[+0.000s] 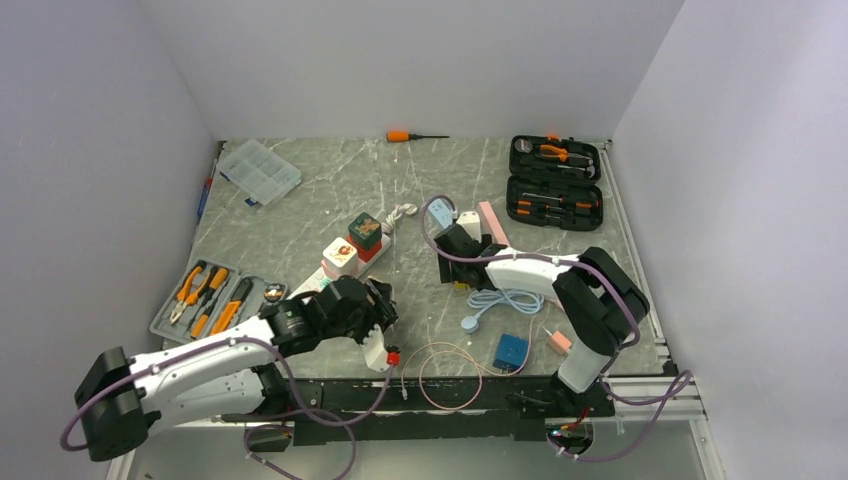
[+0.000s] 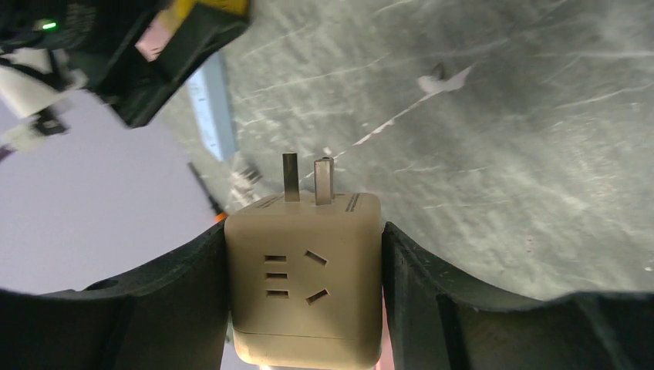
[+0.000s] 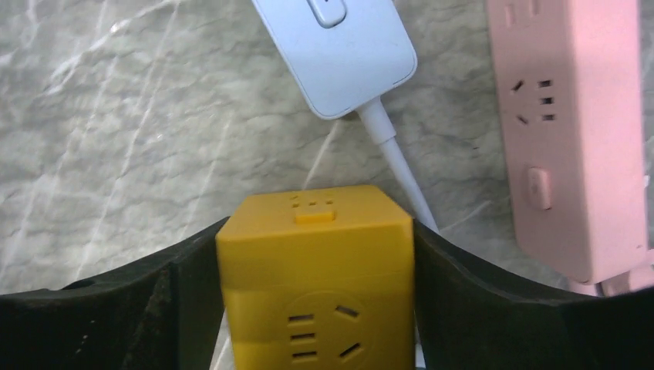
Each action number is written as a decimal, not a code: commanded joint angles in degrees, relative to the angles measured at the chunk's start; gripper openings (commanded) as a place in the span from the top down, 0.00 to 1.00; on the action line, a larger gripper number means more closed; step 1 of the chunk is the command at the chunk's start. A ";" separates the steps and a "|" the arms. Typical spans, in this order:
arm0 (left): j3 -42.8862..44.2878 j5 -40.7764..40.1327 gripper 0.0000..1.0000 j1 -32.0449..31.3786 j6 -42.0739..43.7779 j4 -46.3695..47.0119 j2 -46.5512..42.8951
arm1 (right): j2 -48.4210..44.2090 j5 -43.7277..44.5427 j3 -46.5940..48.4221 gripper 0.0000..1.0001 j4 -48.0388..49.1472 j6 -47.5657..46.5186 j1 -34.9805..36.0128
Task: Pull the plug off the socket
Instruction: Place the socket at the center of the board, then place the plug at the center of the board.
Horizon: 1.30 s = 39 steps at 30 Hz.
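Observation:
My left gripper (image 2: 305,297) is shut on a beige cube plug (image 2: 305,270). Its two metal prongs are bare and point away over the table. From above, this plug (image 1: 375,352) hangs near the table's front edge in the left gripper (image 1: 380,330). Apart from it, further back on the right, a yellow cube socket (image 3: 316,270) sits between the fingers of my right gripper (image 3: 316,304). Both black fingers lie against its sides. In the top view the right gripper (image 1: 457,268) is low over the table, and only a bit of the yellow socket (image 1: 460,285) shows.
A pink power strip (image 3: 571,139) and a light blue power strip with its cord lie just beyond the right gripper. A white strip with red and green cubes (image 1: 355,248), coiled cables (image 1: 505,300), a blue box (image 1: 511,349) and tool cases (image 1: 555,180) (image 1: 205,298) share the table.

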 commanded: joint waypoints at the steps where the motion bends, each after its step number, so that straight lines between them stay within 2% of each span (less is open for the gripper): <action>1: 7.39 0.59 1.00 -0.78 -8.62 -2.37 6.76 | -1.26 3.38 0.27 0.18 -2.71 3.61 -3.59; 4: 10.44 1.27 1.00 -1.60 -12.38 -1.51 12.22 | -5.09 1.37 3.04 0.10 -6.60 2.87 -5.30; 6: 12.07 1.75 1.00 -2.62 -13.95 -0.47 16.00 | -9.32 -0.20 4.72 0.01 -8.72 2.27 -5.46; 7: 13.64 2.03 1.00 -3.29 -14.91 -0.96 18.26 | -11.62 -1.21 5.44 0.00 -9.30 1.82 -5.49; 13: 26.96 4.59 1.00 -6.04 -28.21 -7.03 34.81 | -27.40 -5.02 6.62 0.00 -12.92 1.37 -6.60; 21: 33.89 6.91 1.00 -7.71 -36.75 -6.28 45.78 | -42.02 -4.18 2.85 0.00 -20.97 2.95 -10.06; 33: 48.25 10.36 1.00 -10.35 -41.80 -7.17 58.96 | -47.54 -6.33 -0.64 0.00 -22.44 2.55 -14.83; 36: 50.77 13.21 0.88 -11.08 -42.45 -8.32 60.67 | -47.64 -6.95 -0.57 0.00 -22.22 2.32 -15.43; 37: 51.45 14.05 0.80 -11.32 -42.57 -8.73 61.15 | -47.42 -6.97 -0.52 0.00 -22.22 2.28 -15.54; 39: 53.31 15.95 0.52 -11.52 -43.48 -10.48 62.19 | -47.08 -7.12 -0.33 0.00 -22.38 2.23 -15.76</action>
